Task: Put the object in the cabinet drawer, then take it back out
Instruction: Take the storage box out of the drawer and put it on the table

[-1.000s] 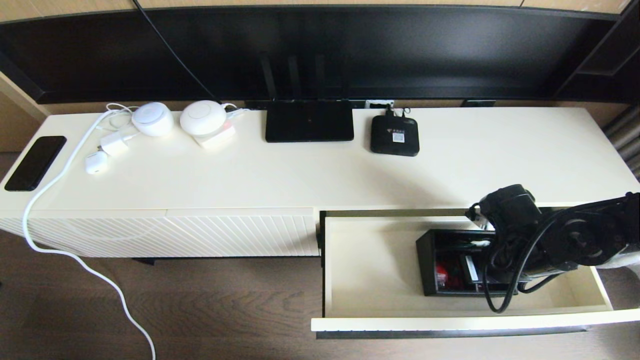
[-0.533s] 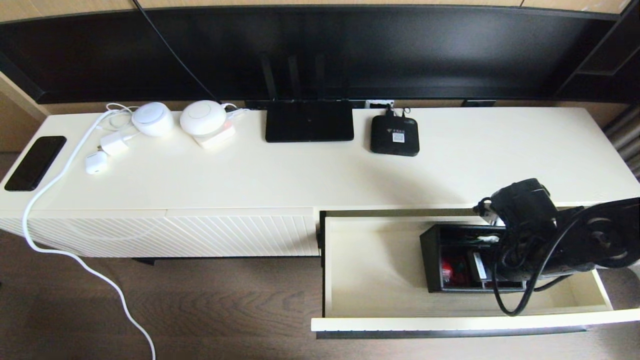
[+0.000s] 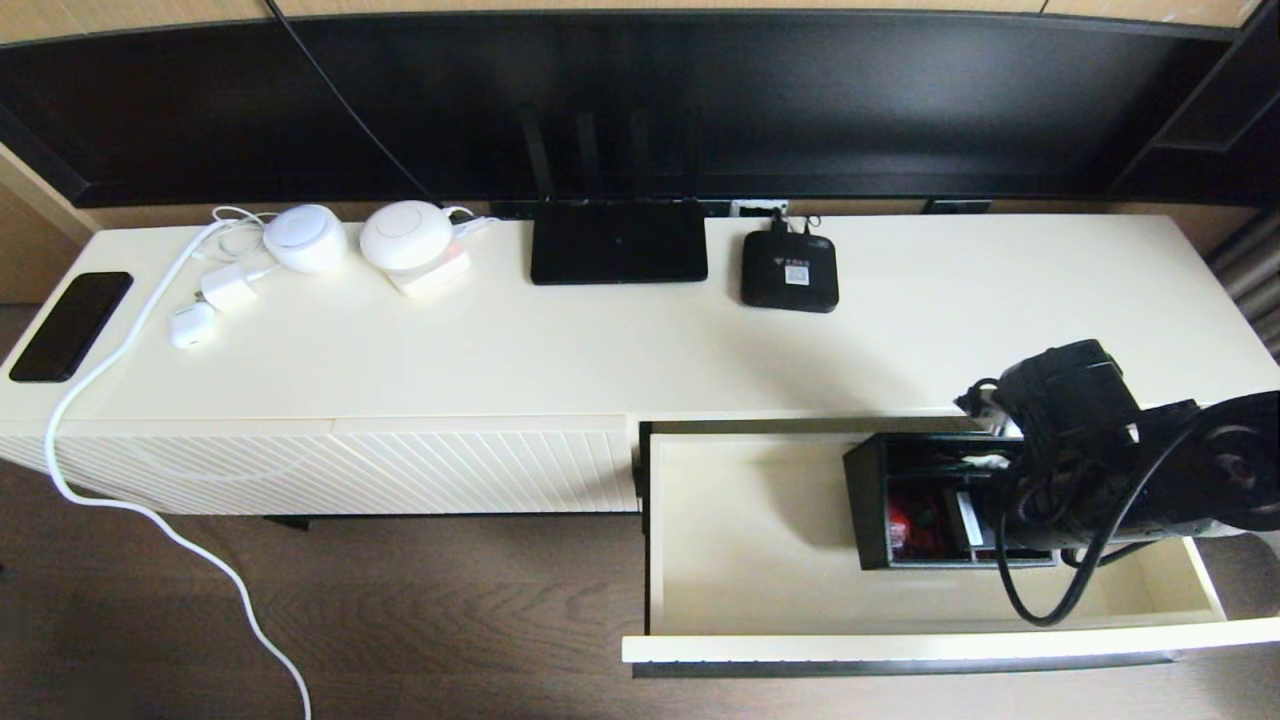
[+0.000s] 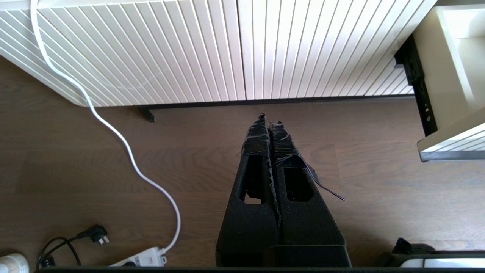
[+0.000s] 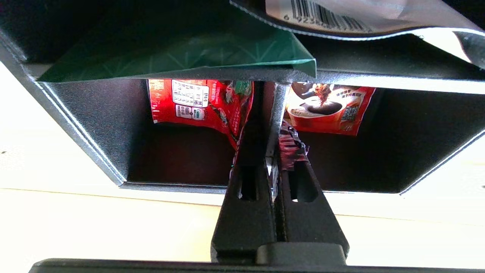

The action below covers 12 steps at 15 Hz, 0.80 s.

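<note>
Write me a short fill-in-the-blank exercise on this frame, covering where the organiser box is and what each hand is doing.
1. The organiser box is inside the open ____.
2. The right hand is shut on the ____ between the box's two square compartments.
3. The left hand is shut, holds nothing and hangs above the wooden ____.
4. The packets in the square compartments are mainly ____.

Missing words: drawer; divider wall; floor; red

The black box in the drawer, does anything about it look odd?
The box sits askew in the drawer, and the right gripper is shut on its inner divider. A green packet sticks out over a compartment wall.
</note>
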Tool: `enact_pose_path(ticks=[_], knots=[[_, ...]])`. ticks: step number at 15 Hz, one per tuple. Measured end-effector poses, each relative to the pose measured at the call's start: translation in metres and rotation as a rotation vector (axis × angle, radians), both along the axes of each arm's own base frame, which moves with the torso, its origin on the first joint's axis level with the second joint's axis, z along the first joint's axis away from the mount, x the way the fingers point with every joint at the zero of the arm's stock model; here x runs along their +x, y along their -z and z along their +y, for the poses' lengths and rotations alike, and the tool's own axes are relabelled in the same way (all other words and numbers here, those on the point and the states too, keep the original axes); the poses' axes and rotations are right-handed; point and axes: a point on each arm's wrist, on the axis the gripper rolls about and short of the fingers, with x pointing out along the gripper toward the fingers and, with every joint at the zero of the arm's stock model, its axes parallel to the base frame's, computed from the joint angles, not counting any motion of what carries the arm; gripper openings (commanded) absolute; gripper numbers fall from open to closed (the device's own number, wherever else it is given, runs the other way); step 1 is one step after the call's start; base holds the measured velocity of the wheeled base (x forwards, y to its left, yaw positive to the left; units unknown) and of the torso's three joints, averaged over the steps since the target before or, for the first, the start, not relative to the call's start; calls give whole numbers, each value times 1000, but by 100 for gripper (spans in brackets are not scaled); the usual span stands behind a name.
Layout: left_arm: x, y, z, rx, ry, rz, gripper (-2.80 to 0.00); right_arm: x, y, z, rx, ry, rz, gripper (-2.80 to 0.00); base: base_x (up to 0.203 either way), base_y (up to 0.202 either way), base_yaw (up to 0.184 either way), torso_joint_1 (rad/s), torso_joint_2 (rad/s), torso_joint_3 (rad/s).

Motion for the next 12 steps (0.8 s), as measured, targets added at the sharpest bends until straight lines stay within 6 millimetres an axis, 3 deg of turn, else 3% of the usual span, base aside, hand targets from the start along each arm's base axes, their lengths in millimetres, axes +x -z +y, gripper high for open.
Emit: enact_pose_path(ticks=[12], knots=[[0, 0, 0, 0, 0, 0, -280, -20, -23, -5, -14, -18, -48, -280, 0, 0, 0, 0, 0, 0]])
